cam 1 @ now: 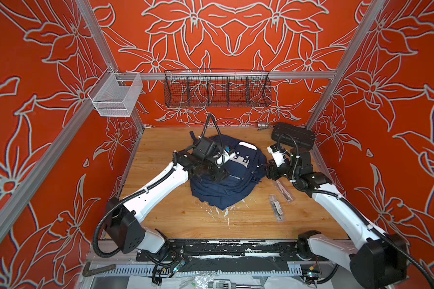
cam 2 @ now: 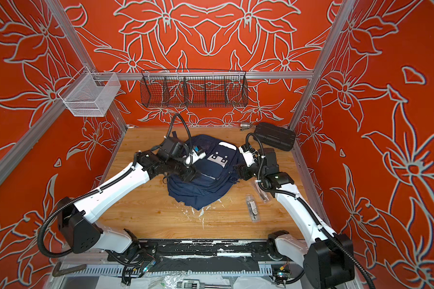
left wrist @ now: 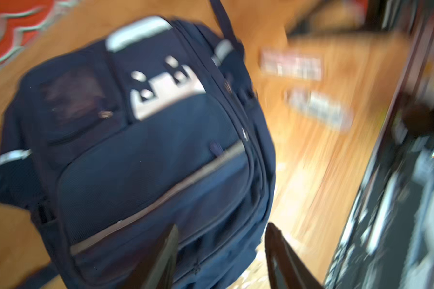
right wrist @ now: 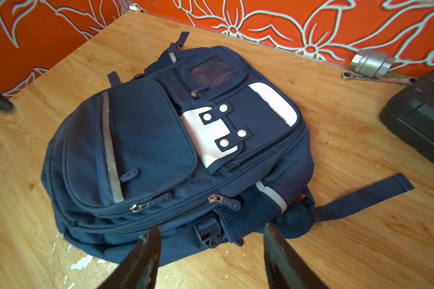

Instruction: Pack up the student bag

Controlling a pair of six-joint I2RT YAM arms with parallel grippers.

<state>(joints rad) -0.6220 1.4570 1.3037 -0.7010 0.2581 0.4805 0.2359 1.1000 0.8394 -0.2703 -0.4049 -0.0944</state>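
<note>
Orange floral walls close the wooden counter (cam 1: 173, 212) on three sides. The student bag (cam 1: 238, 180) lies flat near the counter's middle, front pockets up, and the zips we can see are closed.

We see the left end effector (left wrist: 221, 229) with its jaws apart and nothing between them, poised over the bag near its edge. That wrist picture is blurred, so we cannot tell whether a fingertip brushes the fabric. The right end effector (right wrist: 211, 229) is likewise parted and empty. It sits low at the bag's side, by the mesh pocket and buckle, close to the fabric without clasping it.

For room, a black hard case (cam 1: 293, 136) sits at the rear right corner, just behind the right arm's wrist. A metal socket tool (cam 1: 262, 125) lies against the back wall. Two clear-wrapped packets (cam 1: 277, 207) lie right of the bag, near the right arm. We find bare wood left of the bag and along the front edge, apart from white flecks (cam 1: 226, 212). A loose strap (right wrist: 361, 195) trails from the bag toward the case.
</note>
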